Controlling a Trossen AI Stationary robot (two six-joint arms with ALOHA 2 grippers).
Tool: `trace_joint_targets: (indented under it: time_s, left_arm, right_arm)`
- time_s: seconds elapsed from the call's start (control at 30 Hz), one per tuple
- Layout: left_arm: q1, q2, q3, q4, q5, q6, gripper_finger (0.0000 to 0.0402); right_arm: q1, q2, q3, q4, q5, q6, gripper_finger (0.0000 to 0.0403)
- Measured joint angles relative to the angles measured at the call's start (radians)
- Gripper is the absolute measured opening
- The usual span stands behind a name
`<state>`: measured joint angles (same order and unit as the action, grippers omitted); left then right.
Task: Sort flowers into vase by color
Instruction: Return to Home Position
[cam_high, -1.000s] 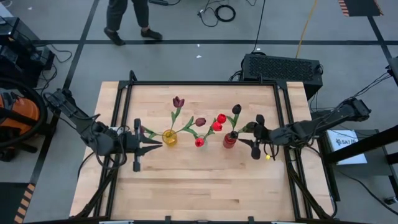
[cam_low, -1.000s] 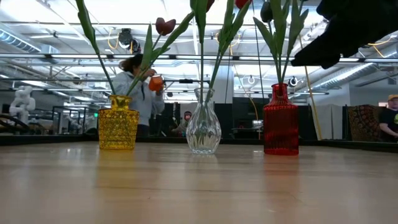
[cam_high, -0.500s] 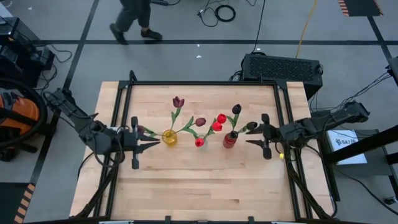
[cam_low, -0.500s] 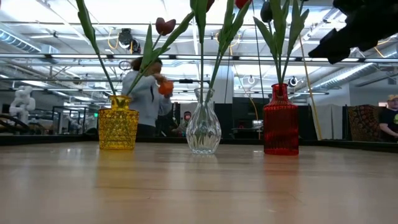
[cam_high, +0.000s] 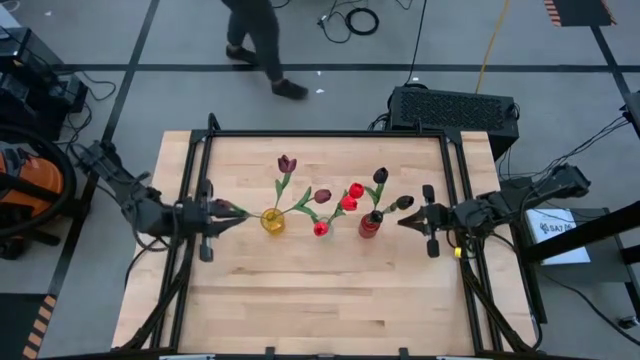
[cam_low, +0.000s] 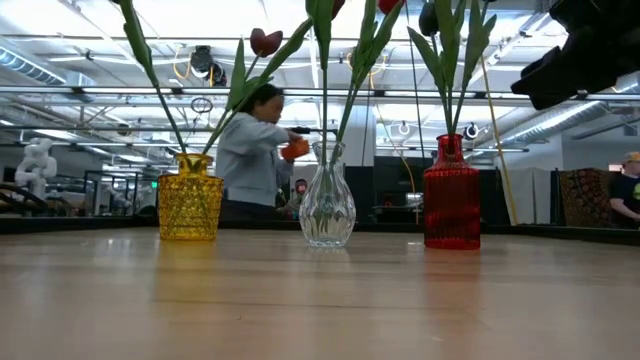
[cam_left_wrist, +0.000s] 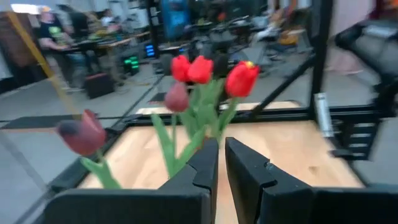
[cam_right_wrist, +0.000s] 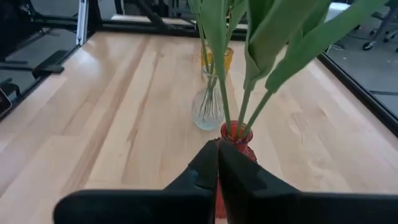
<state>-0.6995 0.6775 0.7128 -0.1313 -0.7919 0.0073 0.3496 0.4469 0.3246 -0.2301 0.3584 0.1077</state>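
Reads as the homing step, with sorting apparently done. Shows the flowers (cam_high: 322, 196) all standing in three vases in a row mid-worktop (cam_high: 300, 290): maroon in the yellow vase (cam_high: 272, 221), bright red in the clear vase (cam_high: 320, 229), near-black in the red vase (cam_high: 369, 226). Puts the left gripper (cam_high: 236, 212) just beside the yellow vase, clenched to a sliver on nothing. Puts the right gripper (cam_high: 403, 218) just beside the red vase's leaves, clenched and empty. Calls next for drawing both arms straight back outward without snagging leaves or tipping vases. Cannot read any writing; spots a white label (cam_high: 553, 228) by the right arm, too small.
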Motion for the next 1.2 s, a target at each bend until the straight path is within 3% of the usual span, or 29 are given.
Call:
trace_joint_targets:
  time_s: [0.2,0.37,0.57,0.73,0.9,1.1,1.2]
  left_arm:
    - [-0.042,-0.1,-0.057,0.106,0.031,0.064,0.0038]
    - [-0.057,-0.131,-0.069,0.234,0.009,0.205,0.0037]
    - [-0.056,-0.175,-0.069,0.25,-0.043,0.296,0.0037]
    - [-0.056,-0.24,-0.069,0.183,-0.175,0.31,0.0037]
    - [-0.056,-0.303,-0.071,-0.038,-0.183,0.171,0.0037]
    - [-0.056,-0.39,-0.154,-0.063,-0.191,0.158,0.0037]
    - [-0.055,-0.458,-0.205,-0.063,-0.258,0.157,0.0037]
  right_arm:
    - [0.0,-0.04,-0.007,0.008,0.001,-0.003,0.0004]
    - [0.0,-0.048,-0.007,0.018,0.001,-0.007,0.0002]
    - [0.0,-0.048,-0.007,0.017,-0.021,-0.012,0.0001]
    - [0.0,-0.048,-0.007,0.017,-0.023,-0.015,0.0001]
    - [0.0,-0.048,-0.007,0.019,-0.025,-0.015,0.0001]
    - [0.0,-0.048,-0.007,0.019,-0.025,-0.016,0.0001]
    - [0.0,-0.048,-0.007,0.019,-0.028,-0.016,0.0001]
